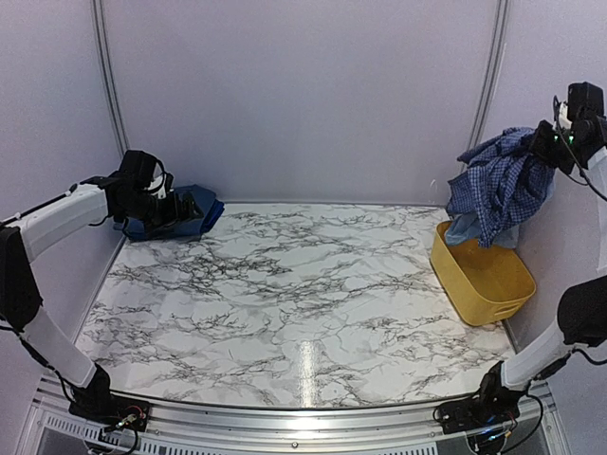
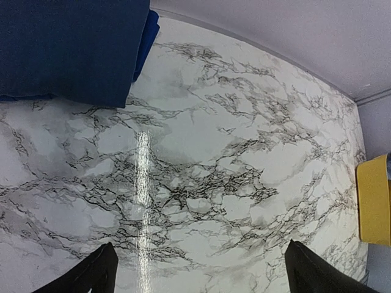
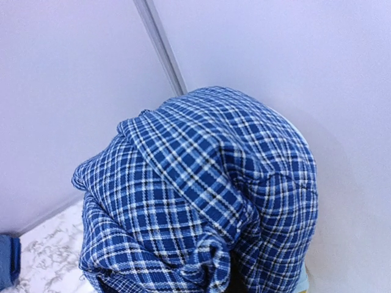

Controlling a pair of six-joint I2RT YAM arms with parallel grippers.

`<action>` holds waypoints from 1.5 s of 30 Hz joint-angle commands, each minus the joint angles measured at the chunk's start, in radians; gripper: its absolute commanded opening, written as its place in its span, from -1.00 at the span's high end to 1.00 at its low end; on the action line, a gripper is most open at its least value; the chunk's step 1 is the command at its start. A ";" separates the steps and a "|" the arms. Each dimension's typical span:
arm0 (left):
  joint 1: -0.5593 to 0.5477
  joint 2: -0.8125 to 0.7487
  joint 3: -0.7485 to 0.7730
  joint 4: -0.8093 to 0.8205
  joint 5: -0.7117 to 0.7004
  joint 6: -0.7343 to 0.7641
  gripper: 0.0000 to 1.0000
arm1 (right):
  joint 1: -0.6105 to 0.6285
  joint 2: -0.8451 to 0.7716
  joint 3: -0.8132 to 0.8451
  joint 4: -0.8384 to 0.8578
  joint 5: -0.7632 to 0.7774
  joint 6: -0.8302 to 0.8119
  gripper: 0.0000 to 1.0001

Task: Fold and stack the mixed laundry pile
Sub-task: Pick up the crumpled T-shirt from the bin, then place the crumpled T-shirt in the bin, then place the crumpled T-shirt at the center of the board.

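At the far left corner of the marble table (image 1: 285, 284) lies a folded solid dark-blue piece (image 1: 201, 216). The left gripper (image 1: 186, 207) hangs in the air close by it, jaws spread wide with nothing between them. Against the table's right edge, toward the far right corner, stands the yellow tub (image 1: 453, 275). Above the tub's far end the right gripper (image 1: 548, 142) sits high beside the wall, clamped on the navy checked shirt (image 1: 503, 185), which hangs bunched down toward the tub. A light-blue T-shirt (image 1: 465, 227) shows beneath the shirt at the tub's far rim.
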 commanded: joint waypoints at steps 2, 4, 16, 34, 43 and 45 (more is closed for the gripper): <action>0.012 0.014 0.050 0.013 0.021 0.010 -0.98 | 0.005 0.081 0.263 0.118 -0.226 0.028 1.00; 0.015 0.014 0.055 0.012 0.024 0.007 -0.98 | 0.019 0.107 0.336 0.157 -0.285 0.057 1.00; 0.038 -0.023 0.048 0.008 0.019 0.005 -0.98 | 0.015 -0.070 0.108 0.005 -0.067 0.037 1.00; 0.038 -0.006 0.032 0.010 0.029 -0.003 -0.98 | -0.004 -0.158 -0.564 0.075 -0.094 -0.087 -0.78; 0.038 0.001 0.019 0.018 0.028 -0.022 -0.98 | -0.003 -0.079 -0.729 0.055 -0.154 -0.087 -0.77; 0.038 0.000 0.015 0.022 0.027 -0.027 -0.98 | -0.003 -0.070 -0.771 0.084 -0.108 -0.073 -0.79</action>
